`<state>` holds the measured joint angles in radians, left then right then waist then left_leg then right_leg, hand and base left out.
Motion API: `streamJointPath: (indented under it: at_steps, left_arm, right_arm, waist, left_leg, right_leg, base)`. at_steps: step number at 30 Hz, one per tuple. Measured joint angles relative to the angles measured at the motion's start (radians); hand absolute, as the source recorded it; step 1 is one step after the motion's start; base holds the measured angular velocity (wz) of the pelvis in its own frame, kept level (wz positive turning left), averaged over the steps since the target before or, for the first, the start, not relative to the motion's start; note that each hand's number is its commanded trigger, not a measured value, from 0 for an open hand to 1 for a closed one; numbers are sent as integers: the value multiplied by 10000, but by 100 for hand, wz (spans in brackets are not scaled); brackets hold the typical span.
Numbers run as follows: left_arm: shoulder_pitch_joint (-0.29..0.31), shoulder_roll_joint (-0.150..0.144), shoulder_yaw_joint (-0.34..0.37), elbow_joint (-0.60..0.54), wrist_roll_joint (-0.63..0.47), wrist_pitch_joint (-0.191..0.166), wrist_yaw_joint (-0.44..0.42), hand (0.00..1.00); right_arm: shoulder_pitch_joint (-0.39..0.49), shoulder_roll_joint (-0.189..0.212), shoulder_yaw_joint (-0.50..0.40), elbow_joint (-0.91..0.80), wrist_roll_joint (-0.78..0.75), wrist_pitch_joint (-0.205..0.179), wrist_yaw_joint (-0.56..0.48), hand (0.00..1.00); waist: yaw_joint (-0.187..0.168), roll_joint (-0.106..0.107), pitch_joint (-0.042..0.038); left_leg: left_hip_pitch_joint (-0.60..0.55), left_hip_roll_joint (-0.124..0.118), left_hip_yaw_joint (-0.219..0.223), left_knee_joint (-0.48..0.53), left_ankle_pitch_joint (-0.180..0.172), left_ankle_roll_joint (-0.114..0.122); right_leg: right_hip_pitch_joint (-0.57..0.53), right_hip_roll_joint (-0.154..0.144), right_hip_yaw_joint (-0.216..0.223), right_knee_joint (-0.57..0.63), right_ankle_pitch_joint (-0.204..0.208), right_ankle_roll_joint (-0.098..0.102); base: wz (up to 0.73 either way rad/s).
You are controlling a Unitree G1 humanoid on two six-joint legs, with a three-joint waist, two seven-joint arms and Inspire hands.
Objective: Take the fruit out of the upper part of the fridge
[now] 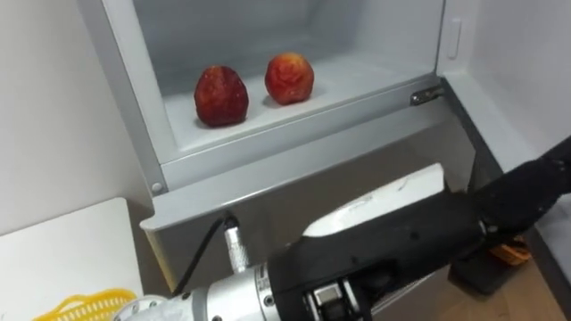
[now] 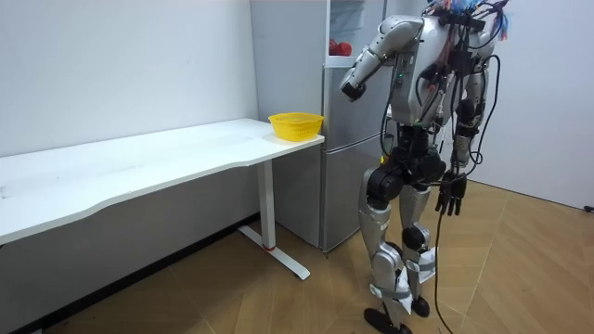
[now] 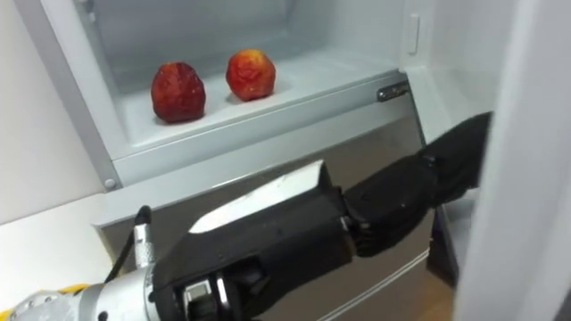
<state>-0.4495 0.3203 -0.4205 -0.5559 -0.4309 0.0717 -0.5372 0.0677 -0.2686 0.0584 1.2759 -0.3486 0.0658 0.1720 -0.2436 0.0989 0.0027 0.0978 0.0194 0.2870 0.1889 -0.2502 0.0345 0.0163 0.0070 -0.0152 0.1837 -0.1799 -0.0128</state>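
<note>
Two red fruits on the fridge shelf [image 1: 357,76], near its front edge: left fruit [image 1: 221,95], right fruit [image 1: 289,78], apart. They look light, round and probably bruisable, so I'd cup one gently around its middle. The left arm [image 1: 401,241] crosses below; I can't tell the left robot hand's state. The right robot hand [image 2: 450,197] hangs slack, fingers loose.

Left hand [image 3: 451,168] — fingers pass behind the pale edge of the fridge door [image 3: 528,134] at the right, so their pose cannot be read; in the left eye view the picture's right edge cuts them off. Yellow basket [image 1: 85,308] and tabletop [image 1: 62,241]: cropped at the lower left corner. Dark object [image 1: 500,260] with an orange part — half hidden by the forearm, unidentifiable. Red fruits [image 2: 339,46], room view: too small to name.
</note>
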Motion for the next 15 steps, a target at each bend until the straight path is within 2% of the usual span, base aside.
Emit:
streamJointPath:
  at_steps: [4,8,12,15]
  left_arm:
    - [-173,6,-212,5,-5,31,-24,0]
    - [-735,-9,-532,237,14,33,78,0]
    - [-836,-207,-746,480,76,29,254,0]
    - [-1054,-458,-821,503,246,28,322,0]
  right_arm:
    - [10,-1,31,-87,91,11,162,0]
    - [-19,-16,175,-116,301,-1,141,0]
    - [-122,-20,183,-89,403,-11,133,0]
    - [-147,-42,200,-90,714,-10,21,0]
  waist:
    - [-18,-6,-1]
    - [-69,-5,-1]
    - [-279,-23,13]
    - [-315,-28,19]
  left_leg:
    - [15,1,-9,0,0,0]
    - [20,2,-13,-1,0,0]
    - [176,3,-14,-9,0,0]
    - [187,0,-14,-9,0,0]
  right_leg:
    - [2,15,79,7,0,0]
    - [44,7,94,20,3,0]
    - [199,9,108,10,4,-1]
    - [186,15,148,13,4,-1]
  base:
    - [-7]
    - [0]
    - [-1]
    - [-5]
